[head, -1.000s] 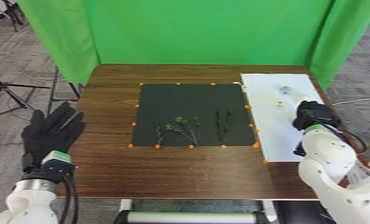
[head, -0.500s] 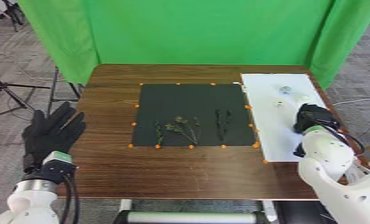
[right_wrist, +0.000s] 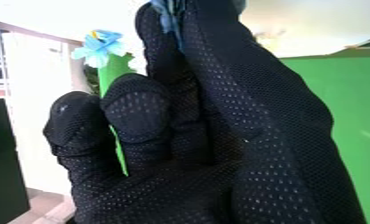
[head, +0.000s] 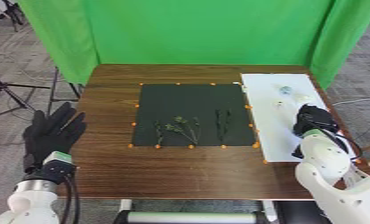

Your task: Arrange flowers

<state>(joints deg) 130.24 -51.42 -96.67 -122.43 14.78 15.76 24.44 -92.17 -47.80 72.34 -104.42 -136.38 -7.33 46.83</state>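
In the head view, my right hand (head: pixel 315 120) is over the right side of the white board (head: pixel 279 135), just nearer than a pale flower (head: pixel 303 100). A light-blue flower (head: pixel 285 90) and a small pale one (head: pixel 278 104) lie farther up. Green sprigs (head: pixel 183 129) and darker stems (head: pixel 222 124) lie on the black mat (head: pixel 177 102). My left hand (head: pixel 53 132) stands open beside the table's left edge. In the right wrist view, my right hand (right_wrist: pixel 190 185) pinches blue petals (right_wrist: pixel 169 15) between thumb and finger; another blue flower (right_wrist: pixel 97 48) appears beyond the fingers.
The brown wooden table (head: pixel 164 175) surrounds the mat and board. Orange markers (head: pixel 191 147) line the mat's edges. A green curtain (head: pixel 199 32) hangs behind the table, and a black stand (head: pixel 4 90) is on the left.
My right hand has drawn back slightly toward the table's near side, uncovering more of the pale flower. My left hand and the stems on the mat stay where they were.
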